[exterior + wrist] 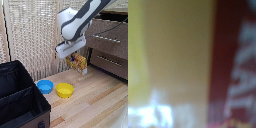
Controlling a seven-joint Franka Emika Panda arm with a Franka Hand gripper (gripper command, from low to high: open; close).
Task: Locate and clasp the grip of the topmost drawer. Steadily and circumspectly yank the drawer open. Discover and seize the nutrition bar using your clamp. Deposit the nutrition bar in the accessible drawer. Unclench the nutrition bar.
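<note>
- The clamp hangs above the wooden table with the nutrition bar pinched between its fingers; the packet dangles directly beneath the white head, clear of the tabletop.
- The bar's long axis looks tilted, running down and toward the exterior view's right from the fingers, though the blur keeps me from being sure.
- The wrist view is filled by the nutrition bar's wrapper, yellow beside a dark red band with pale print, so close that nothing else shows.
- The topmost drawer lies to the exterior view's right of the clamp and slightly higher, with its silver bar handle near the white head. I cannot tell from these pictures how far the drawer stands open.
- Judgement: the coming move turns on carrying the bar rightward over the drawer's front edge before the fingers spread.
- Below the clamp, toward the exterior view's left, sit a yellow bowl and a blue bowl, just beside each other; both look empty.
- A black bin stands further left, well apart from the clamp.
</note>
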